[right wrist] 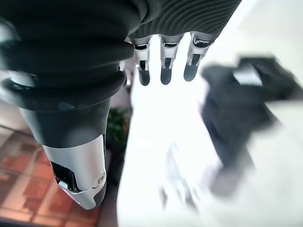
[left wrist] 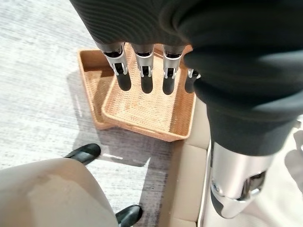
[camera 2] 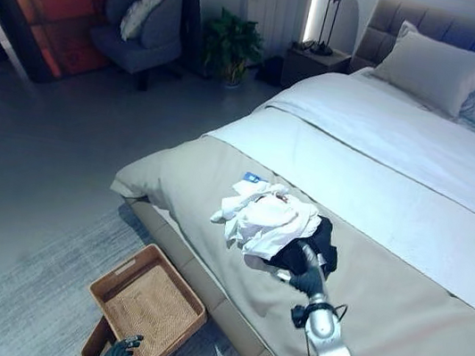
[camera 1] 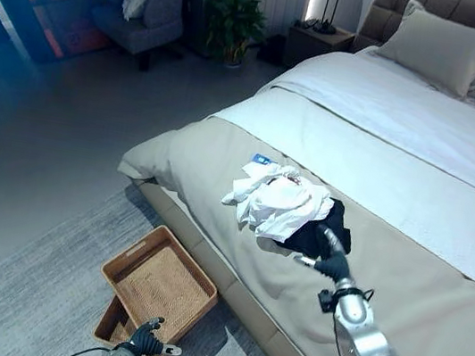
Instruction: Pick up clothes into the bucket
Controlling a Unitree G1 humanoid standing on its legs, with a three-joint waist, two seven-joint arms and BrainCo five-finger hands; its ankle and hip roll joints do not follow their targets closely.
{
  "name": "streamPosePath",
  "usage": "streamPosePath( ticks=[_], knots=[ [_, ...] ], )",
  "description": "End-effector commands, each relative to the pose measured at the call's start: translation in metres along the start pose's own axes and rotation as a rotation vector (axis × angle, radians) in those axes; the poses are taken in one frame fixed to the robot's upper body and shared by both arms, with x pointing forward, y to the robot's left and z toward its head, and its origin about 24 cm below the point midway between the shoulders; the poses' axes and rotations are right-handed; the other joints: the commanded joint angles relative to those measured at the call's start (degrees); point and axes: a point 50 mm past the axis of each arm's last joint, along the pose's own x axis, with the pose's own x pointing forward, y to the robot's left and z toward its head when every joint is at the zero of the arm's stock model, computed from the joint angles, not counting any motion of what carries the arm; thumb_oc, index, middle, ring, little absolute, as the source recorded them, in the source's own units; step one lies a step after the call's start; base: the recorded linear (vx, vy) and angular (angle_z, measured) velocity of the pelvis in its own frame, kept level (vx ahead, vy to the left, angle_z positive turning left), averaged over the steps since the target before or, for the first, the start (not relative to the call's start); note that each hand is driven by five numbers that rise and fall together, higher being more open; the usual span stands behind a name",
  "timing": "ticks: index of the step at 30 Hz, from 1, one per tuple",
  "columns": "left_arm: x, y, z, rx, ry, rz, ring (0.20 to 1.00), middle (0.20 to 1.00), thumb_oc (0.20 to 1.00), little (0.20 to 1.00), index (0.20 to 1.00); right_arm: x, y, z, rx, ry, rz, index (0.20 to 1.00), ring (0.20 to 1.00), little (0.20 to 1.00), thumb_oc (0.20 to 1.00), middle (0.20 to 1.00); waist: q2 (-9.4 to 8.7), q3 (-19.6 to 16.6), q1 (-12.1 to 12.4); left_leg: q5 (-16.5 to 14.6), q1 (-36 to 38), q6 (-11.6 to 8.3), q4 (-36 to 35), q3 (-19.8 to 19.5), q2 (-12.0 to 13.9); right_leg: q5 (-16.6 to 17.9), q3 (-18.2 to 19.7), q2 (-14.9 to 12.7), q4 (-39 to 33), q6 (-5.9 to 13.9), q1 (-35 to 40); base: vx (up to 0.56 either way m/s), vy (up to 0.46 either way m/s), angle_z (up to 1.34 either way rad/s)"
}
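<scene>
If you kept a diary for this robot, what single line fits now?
right hand: open, reaching clothes pile on bed | left hand: open, idle above wicker basket | clothes not yet picked

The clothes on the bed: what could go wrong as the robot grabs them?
The white clothes and a dark garment lie tangled in one heap, so the open right hand might lift only part, or drag the rest off the bed. The basket sits on the floor below the bed's edge, near the left hand; a drop from the bed could miss it.
</scene>
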Motion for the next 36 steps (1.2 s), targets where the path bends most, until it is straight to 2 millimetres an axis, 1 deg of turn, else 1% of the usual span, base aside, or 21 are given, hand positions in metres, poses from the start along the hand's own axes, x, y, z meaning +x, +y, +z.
streamPosePath(
  ticks=[1, 3, 5, 7, 8, 11, 12, 13, 15, 16, 17, 18, 20, 21, 22, 25, 27, 28, 29, 31, 36],
  knots=[
    [0.008, 0.001, 0.032, -0.019, -0.100, 0.030, 1.000, 1.000, 1.000, 1.000, 1.000, 0.027, -0.027, 0.052, 0.011, -0.196, -0.193, 1.000, 1.000, 1.000, 1.000, 1.000, -4.14, 4.73, 0.74, -1.60, -4.46, 0.67, 4.82, -2.15, -2.98, -4.02, -2.84, -5.02, 8.34, 3.76, -1.99, -0.09, -0.004, 0.16],
    [0.010, 0.003, 0.039, -0.020, -0.127, 0.039, 1.000, 1.000, 1.000, 1.000, 1.000, 0.036, -0.041, 0.060, 0.015, -0.206, -0.268, 1.000, 1.000, 1.000, 1.000, 1.000, -4.08, 6.19, 1.08, -1.63, -6.41, 0.78, 6.21, -2.60, -3.23, -4.27, -3.11, -5.23, 9.87, 3.63, -3.90, -0.09, -0.002, 0.21],
    [0.011, 0.007, 0.049, -0.023, -0.159, 0.059, 1.000, 1.000, 1.000, 1.000, 1.000, 0.051, -0.062, 0.078, 0.035, -0.225, -0.384, 1.000, 1.000, 1.000, 1.000, 1.000, -3.79, 8.75, 1.67, -1.87, -9.88, 0.93, 8.99, -2.70, -3.70, -4.43, -2.50, -5.49, 12.30, 3.42, -7.42, -0.12, 0.007, 0.08],
    [0.011, 0.007, 0.050, -0.023, -0.161, 0.060, 1.000, 1.000, 1.000, 1.000, 1.000, 0.052, -0.062, 0.079, 0.035, -0.226, -0.385, 1.000, 1.000, 1.000, 1.000, 1.000, -3.79, 8.68, 1.71, -1.97, -10.17, 0.94, 9.22, -2.64, -3.71, -4.48, -2.42, -5.50, 12.48, 3.42, -7.71, -0.05, 0.001, 0.00],
    [0.011, 0.008, 0.054, -0.034, -0.180, 0.069, 1.000, 1.000, 1.000, 1.000, 1.000, 0.059, -0.076, 0.083, 0.012, -0.212, -0.434, 1.000, 1.000, 1.000, 1.000, 1.000, -3.59, 10.13, 2.16, -2.20, -12.23, 0.89, 11.16, -2.63, -3.99, -4.47, -2.23, -5.64, 13.53, 3.33, -9.50, -0.04, 0.003, 0.01],
    [0.011, 0.008, 0.061, -0.079, -0.204, 0.079, 1.000, 1.000, 1.000, 1.000, 1.000, 0.067, -0.101, 0.096, -0.034, -0.232, -0.505, 1.000, 1.000, 1.000, 1.000, 1.000, -3.11, 11.63, 2.64, -2.79, -14.73, 0.89, 13.51, -2.75, -4.32, -4.91, -1.82, -5.78, 15.84, 3.18, -12.09, -0.03, 0.009, 0.00],
    [0.011, 0.009, 0.067, -0.110, -0.229, 0.083, 1.000, 1.000, 1.000, 1.000, 1.000, 0.070, -0.114, 0.105, -0.055, -0.248, -0.549, 1.000, 1.000, 1.000, 1.000, 1.000, -2.60, 12.93, 2.81, -2.94, -16.26, 0.75, 14.66, -2.96, -4.32, -5.43, -1.67, -5.96, 17.84, 2.99, -14.00, -0.05, 0.015, 0.01],
    [0.011, 0.009, 0.067, -0.111, -0.230, 0.083, 1.000, 1.000, 1.000, 1.000, 1.000, 0.070, -0.114, 0.106, -0.055, -0.249, -0.549, 1.000, 1.000, 1.000, 1.000, 1.000, -2.58, 12.90, 2.80, -2.98, -16.40, 0.75, 14.76, -2.95, -4.32, -5.48, -1.65, -5.98, 17.98, 2.98, -14.16, -0.05, 0.013, 0.02],
    [0.011, 0.009, 0.074, -0.132, -0.255, 0.087, 1.000, 1.000, 1.000, 1.000, 1.000, 0.074, -0.129, 0.115, -0.088, -0.254, -0.584, 1.000, 1.000, 1.000, 1.000, 1.000, -2.27, 14.35, 2.98, -3.04, -18.33, 0.69, 15.97, -3.24, -4.27, -5.92, -1.57, -6.23, 19.90, 2.88, -16.20, -0.04, 0.001, 0.01],
    [0.011, 0.009, 0.074, -0.132, -0.255, 0.087, 1.000, 1.000, 1.000, 1.000, 1.000, 0.074, -0.129, 0.115, -0.088, -0.254, -0.584, 1.000, 1.000, 1.000, 1.000, 1.000, -2.27, 14.35, 2.98, -3.04, -18.33, 0.69, 15.97, -3.24, -4.27, -5.92, -1.57, -6.23, 19.90, 2.88, -16.20, -0.11, -0.003, 0.05],
    [0.011, 0.011, 0.084, -0.159, -0.296, 0.092, 1.000, 1.000, 1.000, 1.000, 1.000, 0.079, -0.145, 0.130, -0.121, -0.265, -0.623, 1.000, 1.000, 1.000, 1.000, 1.000, -2.14, 16.02, 3.20, -2.71, -20.94, 0.59, 16.92, -3.42, -4.23, -5.98, -1.67, -6.38, 21.36, 2.70, -18.81, -0.07, -0.006, 0.07],
    [0.011, 0.011, 0.084, -0.160, -0.297, 0.092, 1.000, 1.000, 1.000, 1.000, 1.000, 0.079, -0.145, 0.130, -0.121, -0.266, -0.623, 1.000, 1.000, 1.000, 1.000, 1.000, -2.11, 15.97, 3.15, -2.72, -21.11, 0.59, 17.01, -3.42, -4.24, -6.01, -1.66, -6.39, 21.47, 2.69, -19.00, -0.10, -0.013, 0.06],
    [0.011, 0.011, 0.090, -0.167, -0.318, 0.092, 1.000, 1.000, 1.000, 1.000, 1.000, 0.083, -0.154, 0.135, -0.139, -0.245, -0.641, 1.000, 1.000, 1.000, 1.000, 1.000, -2.03, 17.00, 3.41, -2.29, -22.56, 0.51, 17.12, -3.66, -4.10, -5.92, -1.80, -6.50, 22.04, 2.58, -20.61, -0.05, -0.014, 0.07],
    [0.011, 0.011, 0.093, -0.172, -0.324, 0.090, 1.000, 1.000, 1.000, 1.000, 1.000, 0.085, -0.158, 0.137, -0.148, -0.229, -0.647, 1.000, 1.000, 1.000, 1.000, 1.000, -1.96, 17.51, 3.50, -2.05, -23.31, 0.48, 17.18, -3.87, -4.11, -6.01, -1.96, -6.52, 22.59, 2.50, -21.50, -0.09, -0.021, 0.08],
    [0.011, 0.011, 0.100, -0.179, -0.343, 0.088, 1.000, 1.000, 1.000, 1.000, 1.000, 0.088, -0.167, 0.144, -0.169, -0.210, -0.659, 1.000, 1.000, 1.000, 1.000, 1.000, -1.80, 18.80, 3.73, -1.43, -24.62, 0.44, 17.02, -4.28, -4.07, -5.99, -2.32, -6.60, 23.49, 2.45, -23.32, -0.07, -0.017, 0.05],
    [0.012, 0.010, 0.103, -0.185, -0.350, 0.086, 1.000, 1.000, 1.000, 1.000, 1.000, 0.089, -0.171, 0.144, -0.176, -0.189, -0.661, 1.000, 1.000, 1.000, 1.000, 1.000, -1.65, 19.17, 3.76, -1.07, -25.50, 0.39, 16.97, -4.57, -4.14, -6.05, -2.48, -6.70, 23.99, 2.39, -24.32, -0.04, -0.016, 0.08],
    [0.011, 0.009, 0.111, -0.195, -0.372, 0.082, 1.000, 1.000, 1.000, 1.000, 1.000, 0.091, -0.182, 0.151, -0.210, -0.155, -0.678, 1.000, 1.000, 1.000, 1.000, 1.000, -1.30, 20.63, 4.02, -0.55, -27.13, 0.30, 16.99, -5.27, -4.34, -6.48, -2.89, -7.07, 25.55, 2.25, -26.38, -0.05, -0.025, 0.13],
    [0.012, 0.008, 0.118, -0.197, -0.382, 0.078, 1.000, 1.000, 1.000, 1.000, 1.000, 0.091, -0.192, 0.158, -0.238, -0.143, -0.697, 1.000, 1.000, 1.000, 1.000, 1.000, -0.88, 21.61, 4.23, -0.06, -28.14, 0.20, 16.77, -5.83, -4.48, -6.59, -3.35, -7.34, 26.21, 2.22, -27.56, -0.04, -0.018, 0.14],
    [0.012, 0.008, 0.118, -0.198, -0.383, 0.078, 1.000, 1.000, 1.000, 1.000, 1.000, 0.091, -0.193, 0.158, -0.238, -0.143, -0.697, 1.000, 1.000, 1.000, 1.000, 1.000, -0.86, 21.61, 4.18, -0.05, -28.18, 0.20, 16.78, -5.85, -4.49, -6.61, -3.37, -7.35, 26.24, 2.22, -27.59, -0.04, -0.011, 0.19],
    [0.012, 0.006, 0.123, -0.200, -0.397, 0.071, 1.000, 1.000, 1.000, 1.000, 1.000, 0.090, -0.200, 0.165, -0.249, -0.142, -0.723, 1.000, 1.000, 1.000, 1.000, 1.000, -0.42, 22.35, 4.27, 0.43, -29.26, 0.15, 16.73, -6.31, -4.68, -6.77, -3.64, -7.70, 26.94, 2.16, -28.75, -0.02, 0.004, 0.21],
    [0.011, 0.005, 0.138, -0.200, -0.437, 0.063, 1.000, 1.000, 1.000, 1.000, 1.000, 0.088, -0.214, 0.181, -0.359, -0.156, -0.751, 1.000, 1.000, 1.000, 1.000, 1.000, 0.35, 23.83, 4.54, 1.28, -30.69, 0.21, 16.04, -7.29, -5.14, -6.87, -4.32, -8.26, 27.86, 2.09, -30.74, 0.00, -0.006, 0.10]
  ],
)
